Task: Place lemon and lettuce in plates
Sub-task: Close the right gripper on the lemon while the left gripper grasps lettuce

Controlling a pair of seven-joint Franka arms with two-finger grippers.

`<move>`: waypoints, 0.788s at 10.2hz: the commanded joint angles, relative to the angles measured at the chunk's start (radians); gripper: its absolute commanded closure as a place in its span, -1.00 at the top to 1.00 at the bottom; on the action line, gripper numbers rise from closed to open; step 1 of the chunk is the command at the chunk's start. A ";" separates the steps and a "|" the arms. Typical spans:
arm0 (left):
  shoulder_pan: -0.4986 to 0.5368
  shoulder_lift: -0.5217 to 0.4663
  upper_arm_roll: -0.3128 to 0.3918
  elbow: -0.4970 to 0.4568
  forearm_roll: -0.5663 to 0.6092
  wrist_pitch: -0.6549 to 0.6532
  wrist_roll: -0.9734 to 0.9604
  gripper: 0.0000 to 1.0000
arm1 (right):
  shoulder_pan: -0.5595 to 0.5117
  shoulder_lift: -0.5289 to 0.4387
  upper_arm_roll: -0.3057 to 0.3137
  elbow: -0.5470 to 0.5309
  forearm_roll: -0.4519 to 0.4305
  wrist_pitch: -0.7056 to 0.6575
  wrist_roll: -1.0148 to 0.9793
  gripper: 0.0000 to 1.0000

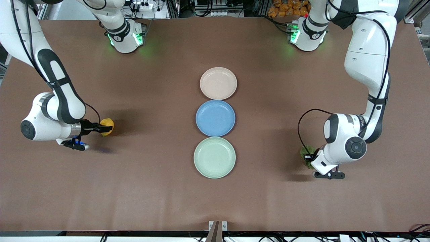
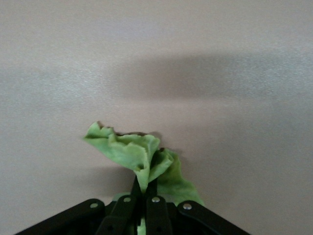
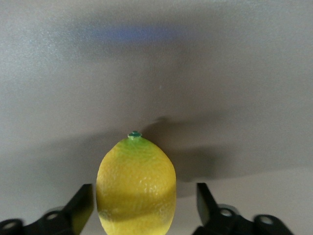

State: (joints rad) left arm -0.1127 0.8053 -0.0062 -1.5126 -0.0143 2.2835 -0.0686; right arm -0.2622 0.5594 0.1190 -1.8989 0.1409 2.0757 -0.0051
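Toward the right arm's end of the table, the right gripper (image 1: 106,128) spans the lemon (image 1: 108,126) with fingers spread, not touching. At the left arm's end, the left gripper (image 1: 308,157) pinches the lettuce (image 1: 306,154). Beige plate (image 1: 218,83) and green plate (image 1: 214,157) sit mid-table.

No text, label or number can be read anywhere in these views.

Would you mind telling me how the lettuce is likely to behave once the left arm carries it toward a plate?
Probably floppy: in the left wrist view the lettuce bunches and folds where the left pincer pinches it shut. It looks thin and light, so it may droop, sway or slip from a small grip. It is unlikely to roll on the table.
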 commanded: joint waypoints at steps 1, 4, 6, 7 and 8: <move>-0.004 -0.040 0.008 0.003 0.019 0.001 0.001 -1.00 | -0.011 0.001 0.005 -0.002 0.019 0.004 -0.019 -0.37; -0.019 -0.109 -0.061 0.009 -0.004 -0.001 -0.025 -1.00 | -0.003 -0.010 0.010 0.032 0.020 -0.067 -0.004 -0.91; -0.019 -0.123 -0.132 0.009 -0.080 -0.001 -0.100 -1.00 | 0.006 -0.024 0.019 0.092 0.023 -0.185 0.048 -1.00; -0.021 -0.121 -0.167 0.009 -0.096 -0.001 -0.170 -1.00 | 0.017 -0.047 0.043 0.092 0.049 -0.201 0.106 -1.00; -0.022 -0.115 -0.204 0.024 -0.098 0.001 -0.234 -1.00 | 0.029 -0.065 0.075 0.092 0.074 -0.218 0.184 -1.00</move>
State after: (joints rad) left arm -0.1384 0.6961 -0.1682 -1.4850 -0.0846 2.2838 -0.2272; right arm -0.2520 0.5398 0.1558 -1.8016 0.1781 1.8908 0.0816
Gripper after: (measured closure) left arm 0.956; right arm 0.357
